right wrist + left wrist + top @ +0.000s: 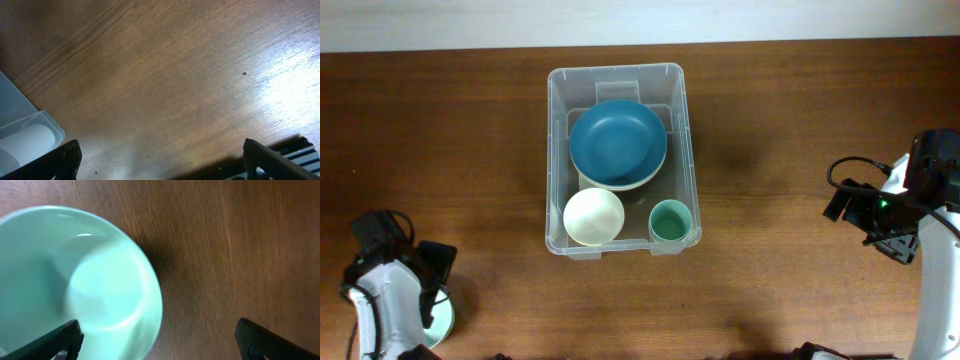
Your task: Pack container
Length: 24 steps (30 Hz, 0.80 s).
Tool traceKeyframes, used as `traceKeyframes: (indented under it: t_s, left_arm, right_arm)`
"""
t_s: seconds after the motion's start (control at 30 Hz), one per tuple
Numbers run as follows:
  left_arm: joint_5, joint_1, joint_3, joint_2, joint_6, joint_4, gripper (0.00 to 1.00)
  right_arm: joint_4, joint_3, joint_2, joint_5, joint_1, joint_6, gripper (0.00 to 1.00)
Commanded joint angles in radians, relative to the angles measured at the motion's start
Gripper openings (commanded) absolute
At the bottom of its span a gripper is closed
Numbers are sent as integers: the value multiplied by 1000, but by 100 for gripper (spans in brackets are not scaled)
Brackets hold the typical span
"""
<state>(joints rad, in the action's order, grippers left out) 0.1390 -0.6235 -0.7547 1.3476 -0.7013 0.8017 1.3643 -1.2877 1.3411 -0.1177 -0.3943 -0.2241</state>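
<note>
Packing under way: the clear container [556, 150] sits at mid-table, already loaded with a blue plate [618, 142] resting on a paler dish at its far end, and a cream bowl [593, 216] and a teal cup [669, 220] side by side at its near end, the flat ware apparently stacked to leave room for the taller pieces. Well apart from the container, off its near-left corner, a pale mint bowl [75, 280] waits on the wooden table [190, 75], seemingly the last piece to go in. The left gripper [157, 342] hangs over it with fingers spread wide, one above the bowl's inside and the other out over bare wood. That stance looks set to straddle the rim, and nothing is pinched. To the right of the container, well clear of it, the right gripper [170, 160] is likewise spread and empty, probably parked aside to keep the path to the container free.
</note>
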Motion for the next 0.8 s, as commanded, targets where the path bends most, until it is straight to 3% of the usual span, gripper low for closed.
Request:
traceKeyframes:
  t_s: [0.0, 0.2, 0.23, 0.33, 0.5, 0.67, 0.77]
  left_arm:
    - [-4, -4, 21, 39, -7, -28, 98]
    - [-21, -4, 21, 136, 43, -80, 89]
    - [-23, -4, 21, 149, 43, -84, 83]
    - [-31, -4, 21, 179, 43, -88, 77]
    - [-31, -4, 21, 182, 43, -92, 48]
    - [-31, -4, 19, 182, 43, -91, 27]
    - [-31, -3, 6, 182, 43, -87, 21]
  right_arm:
    - [1, 1, -1, 9, -5, 10, 99]
    - [1, 1, -1, 9, -5, 10, 99]
    - [2, 1, -1, 9, -5, 11, 99]
    - [4, 1, -1, 9, -5, 11, 99]
    - [4, 1, -1, 9, -5, 11, 99]
    - [5, 1, -1, 9, -5, 11, 99]
    - [4, 1, -1, 9, -5, 11, 99]
